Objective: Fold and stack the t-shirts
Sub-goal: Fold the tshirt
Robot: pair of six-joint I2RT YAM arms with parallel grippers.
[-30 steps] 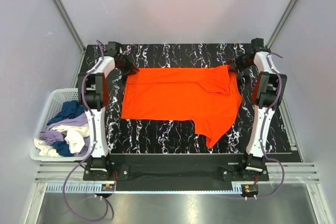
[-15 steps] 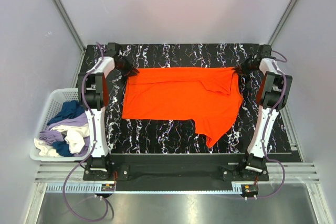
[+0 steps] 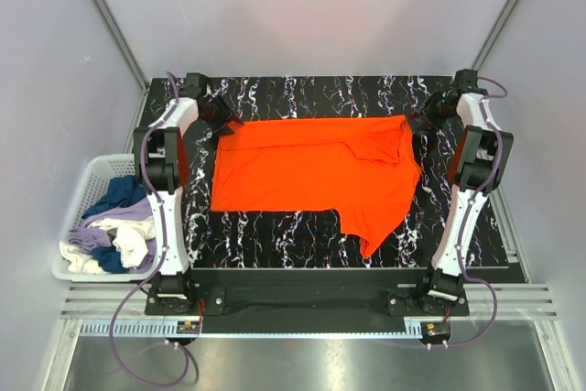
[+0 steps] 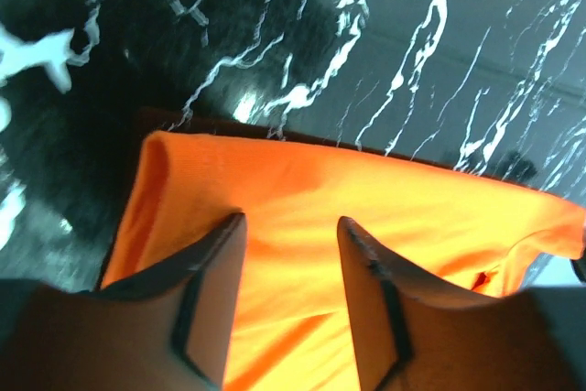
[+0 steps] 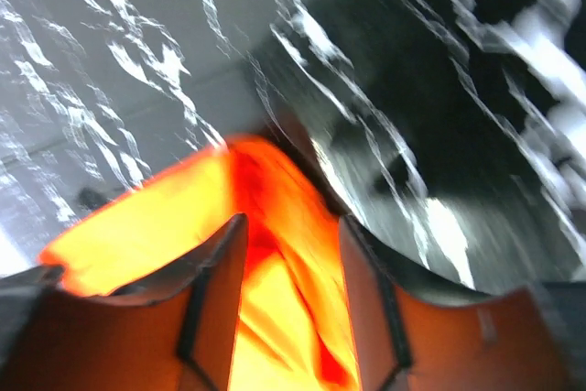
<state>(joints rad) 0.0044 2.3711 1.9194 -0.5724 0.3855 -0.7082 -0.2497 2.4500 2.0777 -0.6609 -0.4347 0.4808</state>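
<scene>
both arms out, both grippers parted

my left arm (image 3: 163,162) and right arm (image 3: 474,157) reach far forward, wrists turned in toward each other. my left gripper (image 4: 291,226) has its fingers (image 4: 209,299) spread with a gap between. my right gripper (image 5: 291,226) stands the same, jaws apart.

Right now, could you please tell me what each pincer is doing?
Left pincer: open, at a corner of the shirt.
Right pincer: open, at another shirt corner.
</scene>
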